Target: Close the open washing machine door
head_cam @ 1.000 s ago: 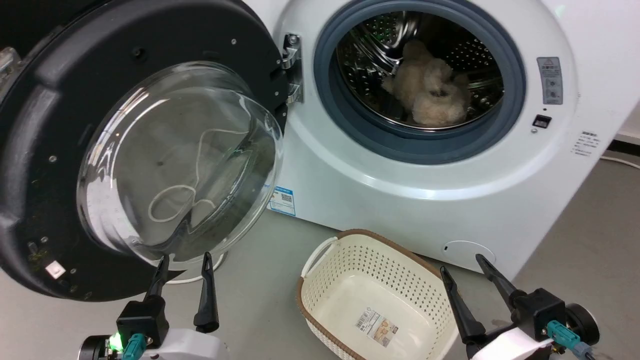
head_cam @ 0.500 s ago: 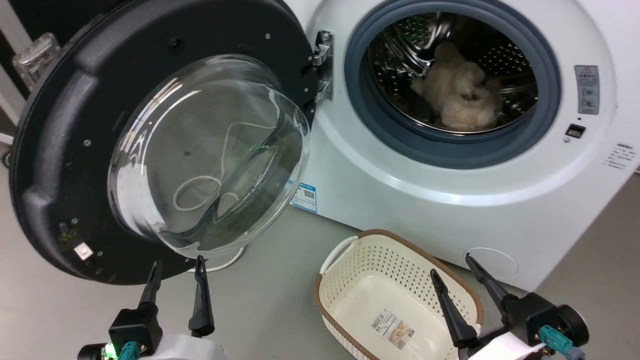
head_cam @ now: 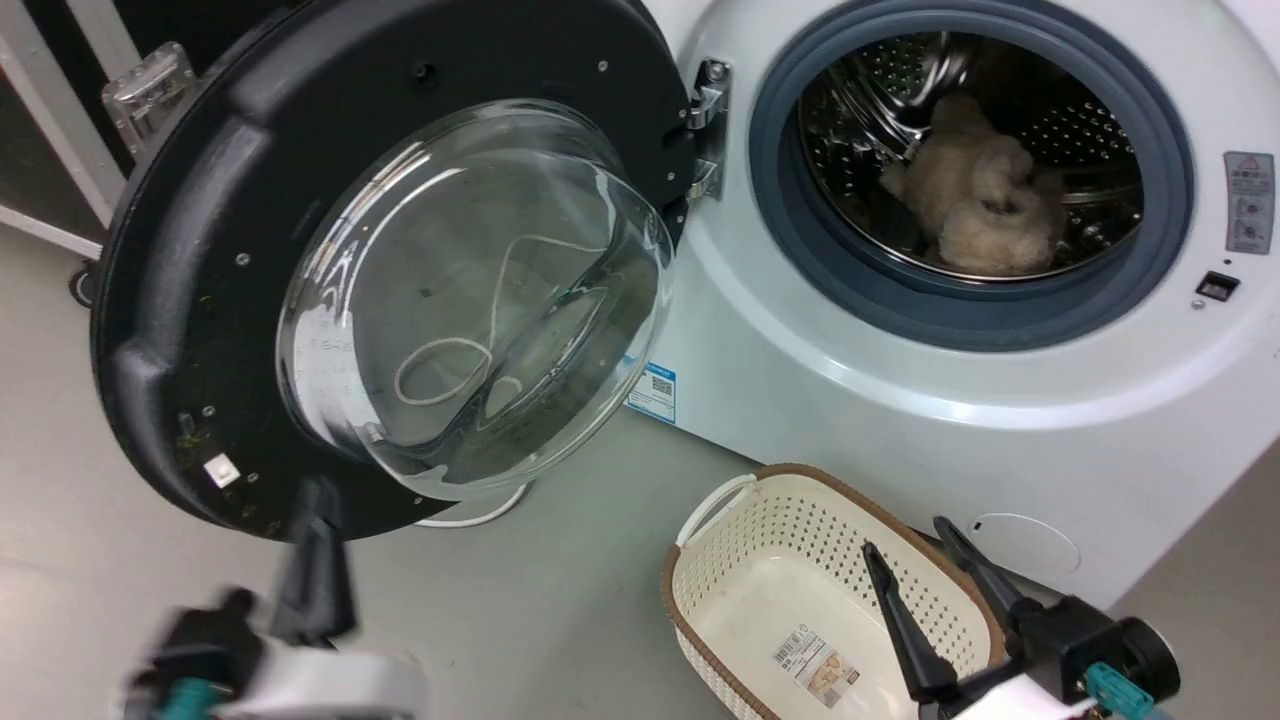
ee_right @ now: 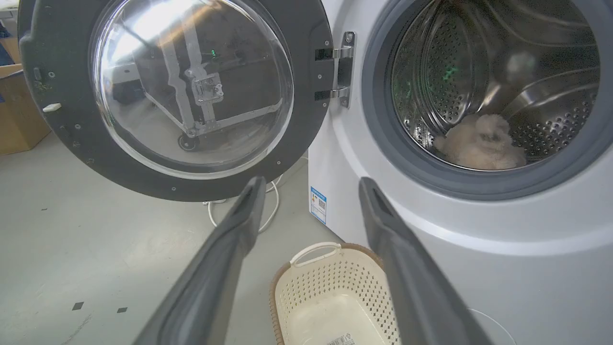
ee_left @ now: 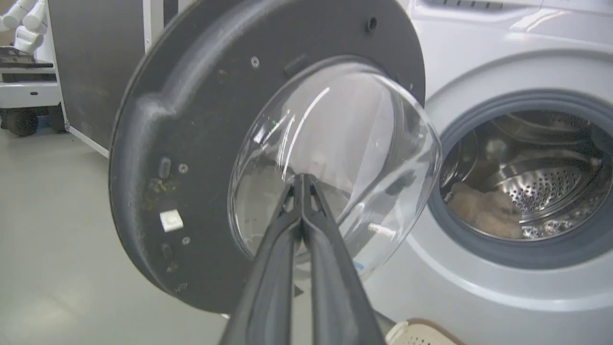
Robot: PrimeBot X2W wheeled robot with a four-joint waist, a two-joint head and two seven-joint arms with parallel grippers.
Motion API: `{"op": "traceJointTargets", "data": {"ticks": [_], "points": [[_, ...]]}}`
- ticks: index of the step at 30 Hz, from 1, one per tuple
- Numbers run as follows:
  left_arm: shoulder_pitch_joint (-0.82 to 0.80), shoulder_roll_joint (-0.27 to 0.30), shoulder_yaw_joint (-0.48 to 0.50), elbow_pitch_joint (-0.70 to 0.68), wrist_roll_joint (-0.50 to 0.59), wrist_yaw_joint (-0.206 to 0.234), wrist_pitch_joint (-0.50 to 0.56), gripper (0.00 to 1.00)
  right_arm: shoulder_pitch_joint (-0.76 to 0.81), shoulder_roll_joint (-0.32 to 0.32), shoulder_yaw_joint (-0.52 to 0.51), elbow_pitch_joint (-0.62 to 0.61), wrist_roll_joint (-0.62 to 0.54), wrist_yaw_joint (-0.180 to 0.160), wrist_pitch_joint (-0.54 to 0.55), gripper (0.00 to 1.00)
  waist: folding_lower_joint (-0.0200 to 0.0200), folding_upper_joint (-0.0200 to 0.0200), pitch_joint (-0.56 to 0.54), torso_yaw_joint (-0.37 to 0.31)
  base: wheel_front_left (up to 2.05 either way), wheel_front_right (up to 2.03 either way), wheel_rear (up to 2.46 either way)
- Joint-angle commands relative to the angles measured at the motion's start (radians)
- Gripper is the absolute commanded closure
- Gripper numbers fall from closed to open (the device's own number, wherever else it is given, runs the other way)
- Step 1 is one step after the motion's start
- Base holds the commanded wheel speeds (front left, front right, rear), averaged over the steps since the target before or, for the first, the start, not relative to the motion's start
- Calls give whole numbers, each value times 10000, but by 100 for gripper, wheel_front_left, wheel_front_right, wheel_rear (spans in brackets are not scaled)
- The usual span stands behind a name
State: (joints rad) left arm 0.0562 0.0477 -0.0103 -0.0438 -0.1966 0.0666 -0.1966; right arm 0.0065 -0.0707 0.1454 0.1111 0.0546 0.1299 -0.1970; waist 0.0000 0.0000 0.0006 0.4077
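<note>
We held left gripper [ee_left: 301,179] pinched shut, empty, aimed at the open washing machine door [head_cam: 180,250], likely to push it; right gripper [head_cam: 905,535] sat wide, idle by basket [head_cam: 800,472].

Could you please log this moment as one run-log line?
washing machine door: open | left gripper: shut, empty | right gripper: open | drum: fluffy item inside

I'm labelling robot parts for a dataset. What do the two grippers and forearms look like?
The right gripper has two long, tapering dark fingers on a black block, a white forearm shell and a teal cable connector. The left gripper looks alike, though blurred.
</note>
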Motion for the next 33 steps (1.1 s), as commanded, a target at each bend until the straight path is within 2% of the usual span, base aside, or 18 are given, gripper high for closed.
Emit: {"op": "traceJointTargets", "data": {"ticks": [1, 4, 7, 9, 12, 19, 23, 27, 29, 33], "points": [[-311, 21, 244, -381, -288, -86, -122, 100, 178, 12, -29, 20, 89, 6, -121, 0, 0, 0, -15, 86, 0, 0, 0], [-789, 22, 1045, -1008, -937, -177, -185, 100, 345, 37, -63, -12, 89, 6, -184, 0, 0, 0, -1, 197, 0, 0, 0], [-1400, 187, 1830, -988, -1930, -568, -206, 100, 436, 41, -73, -45, 51, 7, -246, 0, 0, 0, 88, 195, 0, 0, 0], [-1966, 601, 2358, -827, -2669, -729, 137, 100, 404, -9, -51, -46, 49, 7, -288, 0, 0, 0, 228, 126, 0, 0, 0], [-2996, 1245, 3156, -350, -3962, -731, 1055, 100, 273, -105, 2, 46, 253, 7, -350, 0, 0, 0, 465, -27, 0, 0, 0], [-5252, 2706, 4961, 1998, -6530, 24, 2990, 100, -8, -437, 181, 235, 500, 7, -495, 0, 0, 0, 937, -405, 0, 0, 0], [-6271, 3252, 5943, 3556, -8099, 609, 4169, 100, -61, -571, 298, 335, 622, 8, -579, 0, 0, 0, 1089, -595, 0, 0, 0], [-6887, 3572, 6365, 4886, -9403, 1255, 5837, 100, -93, -683, 337, 400, 702, 8, -648, 0, 0, 0, 1206, -672, 0, 0, 0], [-6848, 3729, 6202, 5292, -9531, 1328, 6498, 100, -107, -715, 358, 410, 714, 8, -648, 0, 0, 0, 1223, -744, 0, 0, 0], [-6643, 3892, 5882, 5648, -9762, 1094, 7589, 100, -115, -734, 356, 408, 734, 8, -648, 0, 0, 0, 1220, -845, 0, 0, 0]]}}
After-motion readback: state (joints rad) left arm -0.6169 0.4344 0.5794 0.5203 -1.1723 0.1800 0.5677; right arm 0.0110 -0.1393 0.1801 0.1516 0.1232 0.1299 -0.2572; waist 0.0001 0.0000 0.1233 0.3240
